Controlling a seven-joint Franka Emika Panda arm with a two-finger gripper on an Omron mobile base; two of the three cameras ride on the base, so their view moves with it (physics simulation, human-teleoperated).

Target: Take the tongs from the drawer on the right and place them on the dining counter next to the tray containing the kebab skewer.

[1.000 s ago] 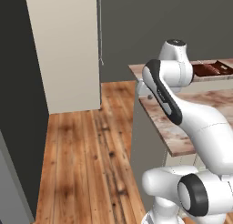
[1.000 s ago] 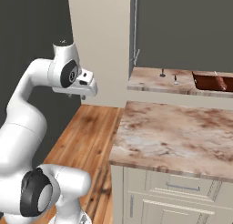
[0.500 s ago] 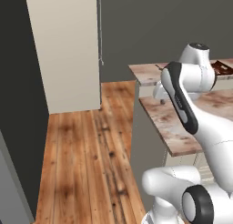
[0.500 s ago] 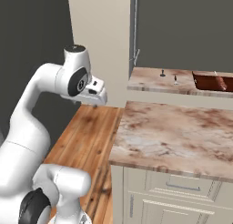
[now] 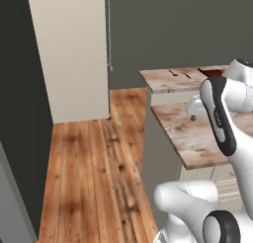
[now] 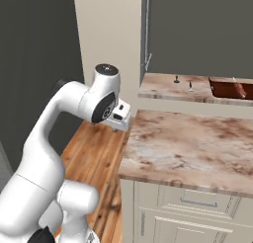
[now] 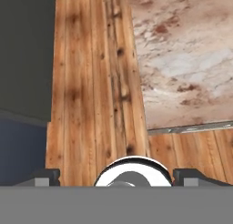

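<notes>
My gripper (image 7: 117, 175) is open, its two dark fingertips (image 7: 45, 175) far apart with nothing between them. It hangs over the wood floor at the left edge of the near marbled counter (image 6: 188, 148), and the hand shows there (image 6: 120, 116) and from the other side (image 5: 193, 108). The dark reddish-brown tray (image 6: 230, 88) lies on the farther dining counter (image 6: 168, 86), at its right, with something long in it. That tray (image 5: 212, 71) also peeks out beside my arm. The tongs are out of view. Cream drawer fronts (image 6: 197, 202) under the near counter are shut.
Two small dark items (image 6: 176, 80) (image 6: 190, 86) stand on the dining counter, left of the tray. A tall cream cabinet (image 5: 69, 49) rises at the back left, beside a dark wall. Open wood floor (image 5: 94, 173) stretches left of the counters.
The arm has swung to the right, carrying the hand from out over the floor to the near counter's left edge.
</notes>
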